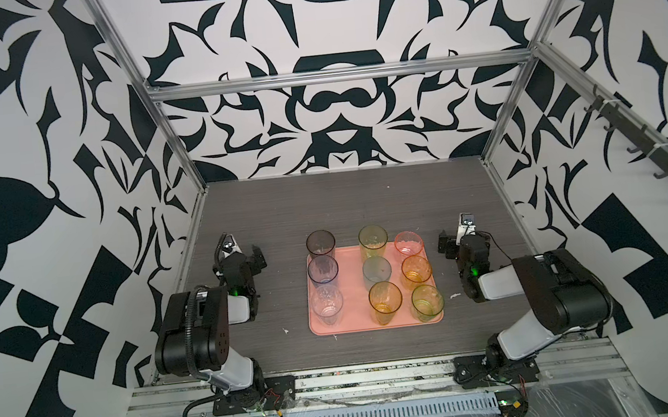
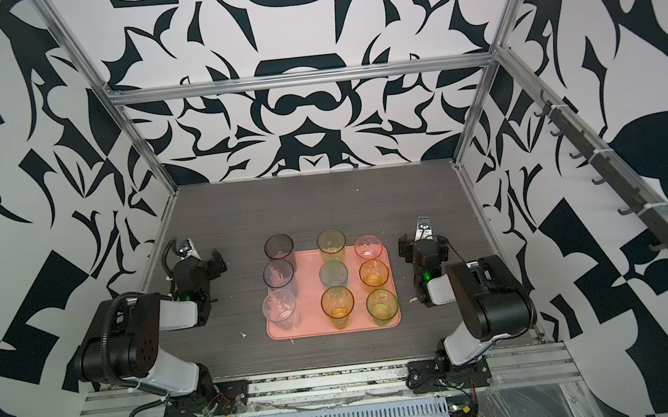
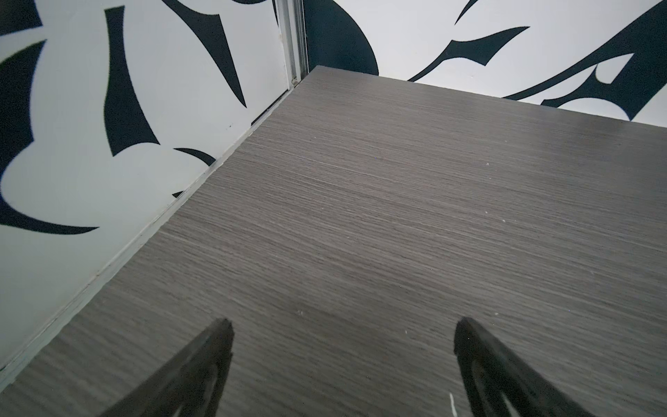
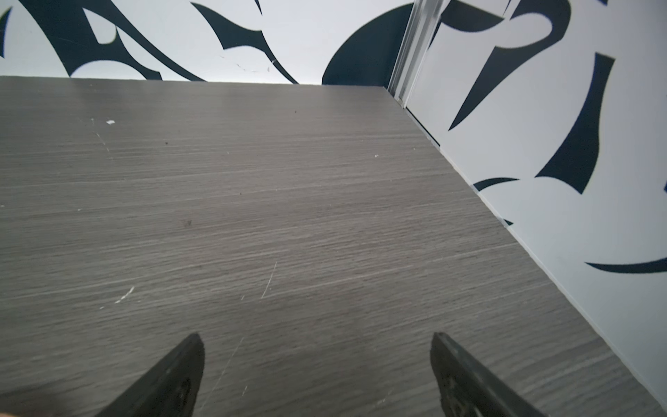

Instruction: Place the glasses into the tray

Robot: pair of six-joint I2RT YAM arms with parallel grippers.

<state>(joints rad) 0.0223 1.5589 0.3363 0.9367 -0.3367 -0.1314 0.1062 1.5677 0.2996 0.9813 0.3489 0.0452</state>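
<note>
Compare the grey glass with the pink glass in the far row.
The grey glass is smoky and dark; the pink glass is pale rose. The grey glass looks taller than the pink glass. The grey glass stands at the far left corner of the tray, the pink glass at its far right corner. Both are see-through and upright, mouths up.

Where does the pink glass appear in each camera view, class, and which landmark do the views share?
In a top view: pink glass at the far right corner of the tray.
In a top view: pink glass at the same far right corner of the tray.
Left wrist view: not in it.
Right wrist view: not in it.
Shared landmark: the grey wood-grain table, seen in all four views.
</note>
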